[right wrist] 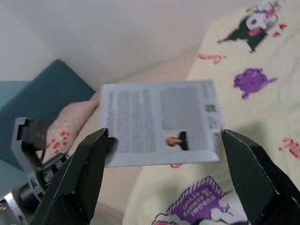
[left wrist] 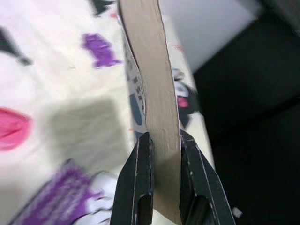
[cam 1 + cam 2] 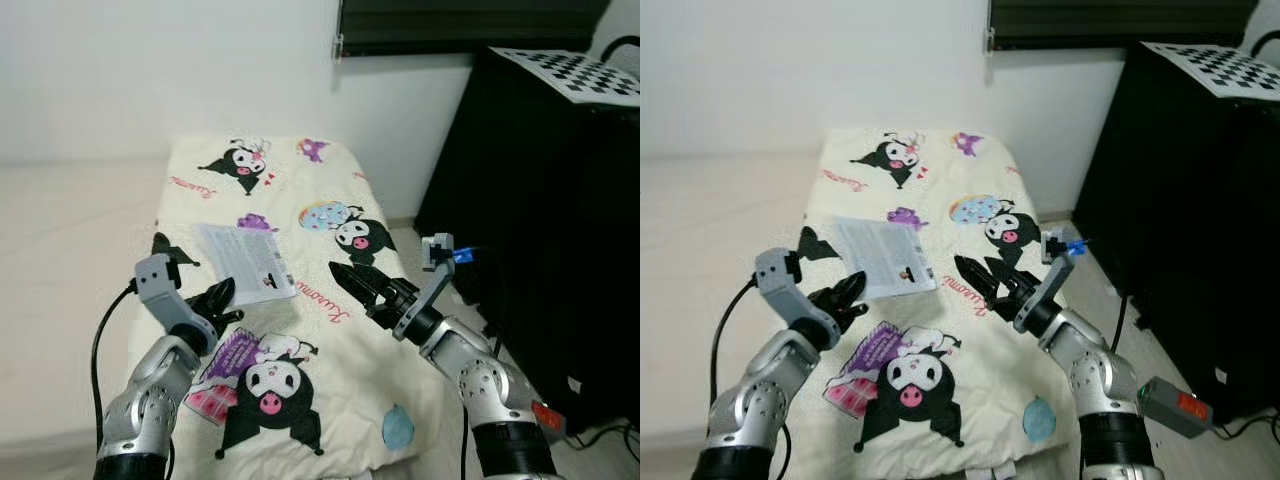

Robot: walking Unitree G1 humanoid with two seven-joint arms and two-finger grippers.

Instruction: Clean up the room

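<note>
A robot stands at the foot of a bed (image 3: 60, 230) covered by a cream blanket (image 3: 330, 400) printed with black-and-white cartoon characters.

At about 8 o'clock in the head view, the left claw (image 3: 221, 296) is clenched on the near edge of a thin book (image 3: 245, 262). The left wrist view shows both black fingers (image 2: 138, 178) pressed flat against the book's covers, with the tan page block standing between them. The book is tilted, its white back cover with grey text blocks facing up, its far end toward 12 o'clock. It has fully left the blanket.

At about 4 o'clock, the right claw (image 3: 352, 279) hovers over the blanket just beside the book, not touching it. Its fingers are spread wide, released and holding nothing; the right wrist view looks between them straight at the printed cover.

At 2 o'clock, a black cabinet (image 3: 540, 220) stands against the wall, a checkerboard card (image 3: 575, 70) on top.

The step in hand appears to be picking the book off the bed. The next move likely calls for holding it clear with the pinch kept firm, since the thin grip at one edge could let it swing, then carrying it somewhere to be put away.
</note>
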